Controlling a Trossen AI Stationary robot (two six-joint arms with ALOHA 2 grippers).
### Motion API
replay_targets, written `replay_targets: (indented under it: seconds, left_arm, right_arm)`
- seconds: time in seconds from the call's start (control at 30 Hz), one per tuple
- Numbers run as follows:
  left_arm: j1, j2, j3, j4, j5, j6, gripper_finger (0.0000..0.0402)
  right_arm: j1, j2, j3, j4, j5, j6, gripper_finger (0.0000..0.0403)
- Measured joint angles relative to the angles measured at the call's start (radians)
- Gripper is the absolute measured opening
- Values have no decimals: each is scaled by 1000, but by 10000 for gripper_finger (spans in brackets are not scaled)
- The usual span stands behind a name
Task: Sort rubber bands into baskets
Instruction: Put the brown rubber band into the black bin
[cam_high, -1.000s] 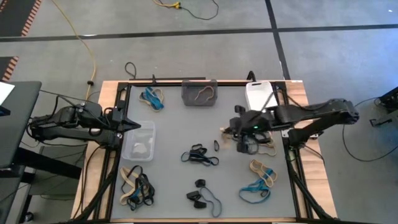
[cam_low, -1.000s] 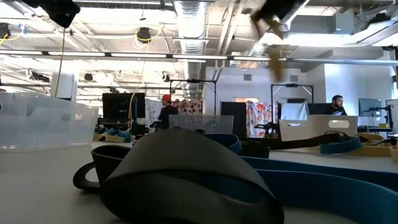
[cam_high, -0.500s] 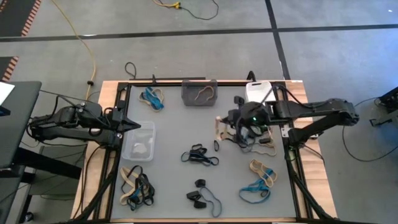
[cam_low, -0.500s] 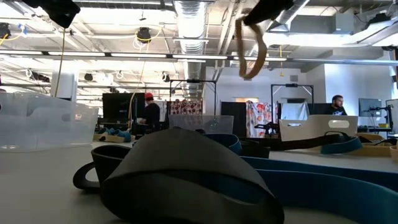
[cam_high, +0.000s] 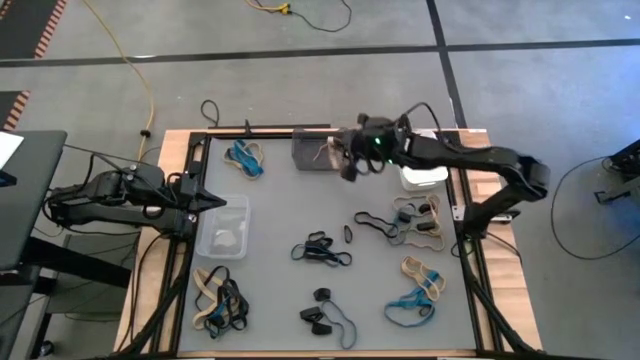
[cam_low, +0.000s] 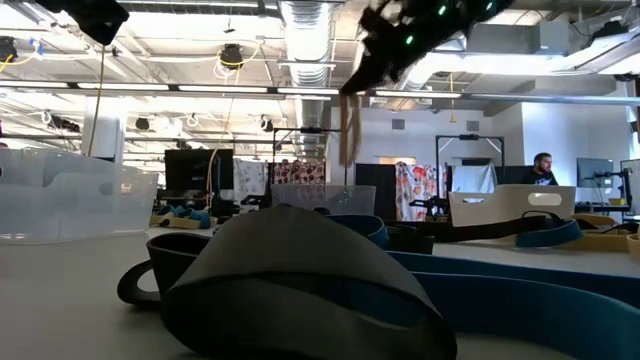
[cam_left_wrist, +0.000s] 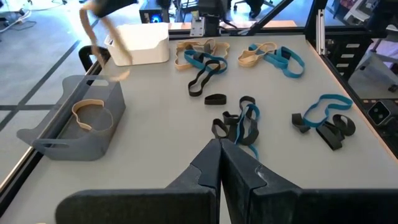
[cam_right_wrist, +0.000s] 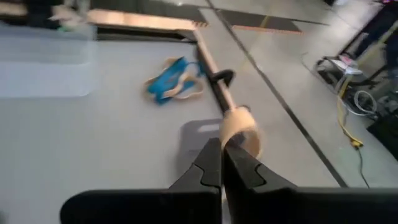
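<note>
My right gripper (cam_high: 347, 167) reaches to the far middle of the table, shut on a tan rubber band (cam_right_wrist: 240, 129). It hangs beside the right end of the dark grey basket (cam_high: 318, 150), which holds one tan band (cam_left_wrist: 87, 115). The white basket (cam_high: 423, 176) sits under the right arm. My left gripper (cam_high: 238, 202) is shut with nothing in it, at the left edge over the clear basket (cam_high: 222, 228). Loose tan, black and blue rubber bands (cam_high: 320, 250) lie flat across the mat. My right gripper pinches the tan band's upper part (cam_right_wrist: 229, 138) between its two fingertips, slanting down from the table's right side. The band hangs slack below the fingers (cam_low: 347, 135), lifted clear of the table.
Clusters of bands lie at the far left (cam_high: 245, 157), near left (cam_high: 218, 300), near middle (cam_high: 325, 315), right (cam_high: 410, 222) and near right (cam_high: 415, 295). The table's frame rails (cam_high: 470, 260) run along its sides. Open mat lies between the baskets and the middle cluster.
My right gripper has swung from the right middle of the table toward the far edge and leftward, to the dark grey basket. It has stayed shut and carried the tan band along, clear of the table and swinging below the fingers.
</note>
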Motion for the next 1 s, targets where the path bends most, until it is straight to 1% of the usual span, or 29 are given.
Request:
replay_targets:
  seconds: [0.1,0.23,0.33,0.47,0.57,0.73,0.83,0.93,1.0]
  left_arm:
    - [0,0,0,0,0,0,0]
    - [0,0,0,0,0,0,0]
    - [0,0,0,0,0,0,0]
    - [0,0,0,0,0,0,0]
    - [0,0,0,0,0,0,0]
    - [0,0,0,0,0,0,0]
    - [0,0,0,0,0,0,0]
    - [0,0,0,0,0,0,0]
    - [0,0,0,0,0,0,0]
  right_arm:
    - [-63,62,0,113,-60,4,27]
    - [-128,146,0,221,-121,36,27]
    - [-163,201,12,249,-153,54,27]
    - [-190,278,47,246,-166,62,27]
    - [-197,329,75,231,-213,94,31]
    - [-189,364,103,174,-224,104,47]
    - [-182,356,119,93,-225,104,56]
    - [-179,333,138,-40,-224,104,65]
    - [-179,316,147,-119,-205,106,76]
